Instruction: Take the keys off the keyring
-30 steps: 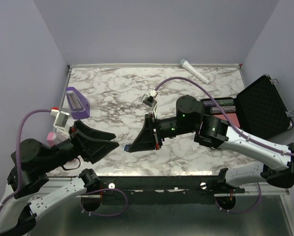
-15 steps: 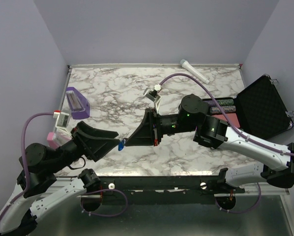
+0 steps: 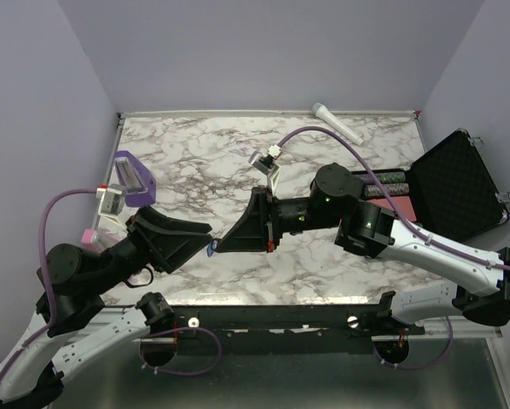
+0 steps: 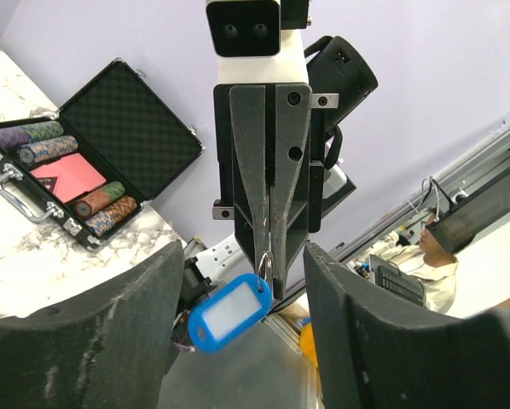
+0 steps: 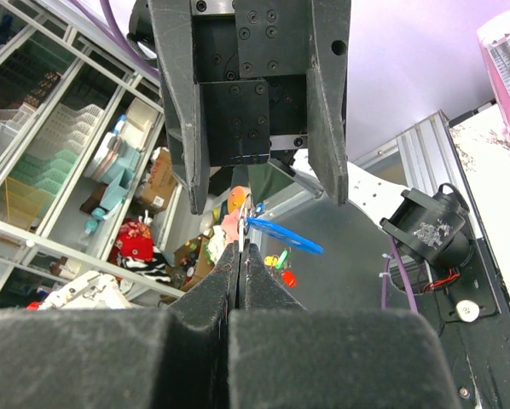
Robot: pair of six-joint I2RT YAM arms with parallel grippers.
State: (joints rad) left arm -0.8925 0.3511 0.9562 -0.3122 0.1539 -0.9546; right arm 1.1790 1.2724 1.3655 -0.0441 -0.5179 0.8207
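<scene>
— Where is the keyring [image 4: 228, 311] held?
— Its ring is clamped by the closed right gripper [image 4: 270, 256]; the tag dangles between the left gripper's [image 3: 197, 239] spread fingers.
— The key?
— Possibly pinched too. Light, slippery: the tag should be taken.

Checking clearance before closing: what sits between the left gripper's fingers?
The blue keyring tag, hanging from the shut right gripper; the left wrist view shows it.

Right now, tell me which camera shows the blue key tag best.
Left wrist: the blue key tag hangs face-on, its ring pinched by the shut right gripper. Right wrist shows it edge-on, a thin blue sliver; the top view shows only a blue speck at its fingertips.
</scene>
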